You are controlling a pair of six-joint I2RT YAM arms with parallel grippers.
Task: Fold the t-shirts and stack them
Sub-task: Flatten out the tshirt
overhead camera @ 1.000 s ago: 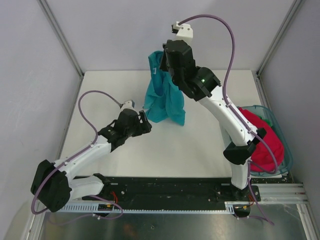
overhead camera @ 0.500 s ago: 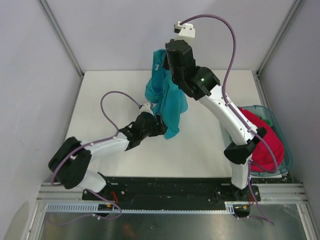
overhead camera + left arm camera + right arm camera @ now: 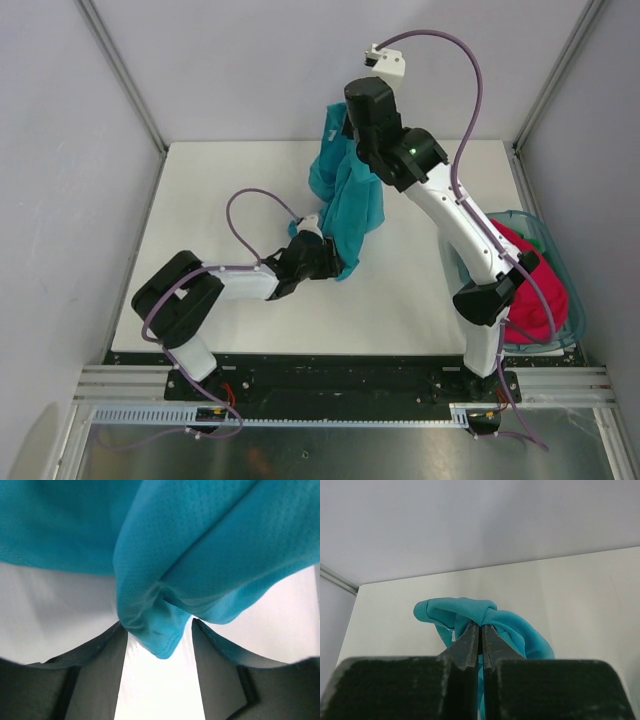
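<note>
Above the far middle of the table [image 3: 200, 200], I had the right gripper [image 3: 480, 629] pinched tight on the teal t-shirt [image 3: 352, 205]. It hung bunched in the air, its lowest corner dangling between the spread jaws of the left gripper [image 3: 157, 632]. The magenta-red t-shirt [image 3: 528, 285] lay heaped in the basket [image 3: 566, 268] at my right, so by my reckoning nothing was folded or stacked yet.
</note>
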